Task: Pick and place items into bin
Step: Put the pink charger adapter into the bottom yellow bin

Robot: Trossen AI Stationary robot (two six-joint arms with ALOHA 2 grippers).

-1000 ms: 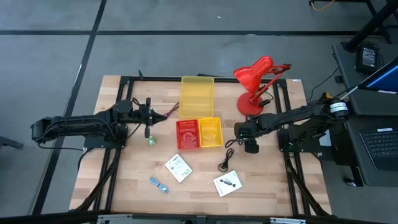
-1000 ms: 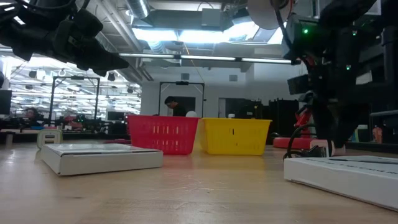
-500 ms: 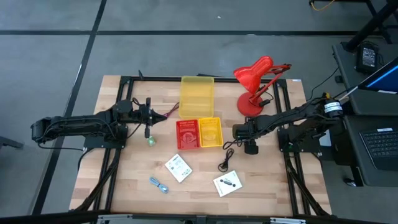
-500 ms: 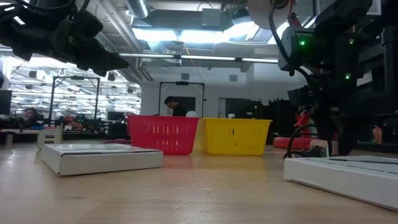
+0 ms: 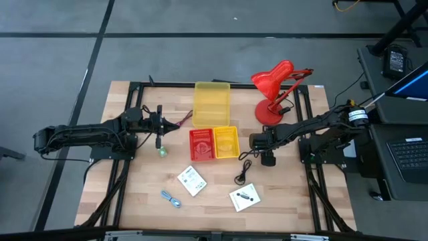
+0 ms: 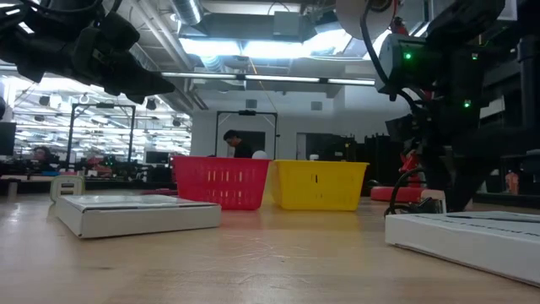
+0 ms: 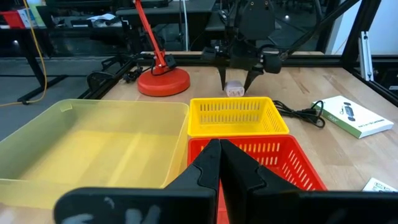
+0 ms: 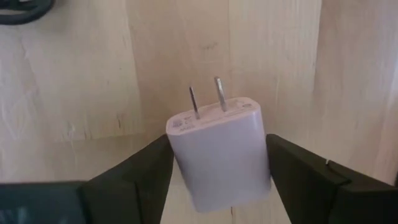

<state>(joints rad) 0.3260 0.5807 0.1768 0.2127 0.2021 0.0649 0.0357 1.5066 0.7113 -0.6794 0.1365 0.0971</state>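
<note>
A white wall plug (image 8: 217, 149) lies on the wood just right of the small yellow basket (image 5: 226, 142), prongs up. My right gripper (image 8: 217, 163) points down over it, open, one finger on each side; in the left wrist view a gap shows beside the plug (image 7: 234, 88). My left gripper (image 7: 219, 163) is shut and hovers level at the table's left, facing the baskets. On the near half lie two white packets (image 5: 192, 181) (image 5: 245, 197), a black cable (image 5: 243, 169), a blue-and-silver tool (image 5: 170, 198) and a green piece (image 5: 162, 152).
A red basket (image 5: 201, 144) stands against the yellow one. Behind them is a large translucent yellow tray (image 5: 212, 102). A red desk lamp (image 5: 274, 94) stands at the far right, its round base close behind my right arm. Black frame rails run along the table's sides.
My right gripper has sunk a little toward the white plug, still open and pointing down. The left arm has kept still.
</note>
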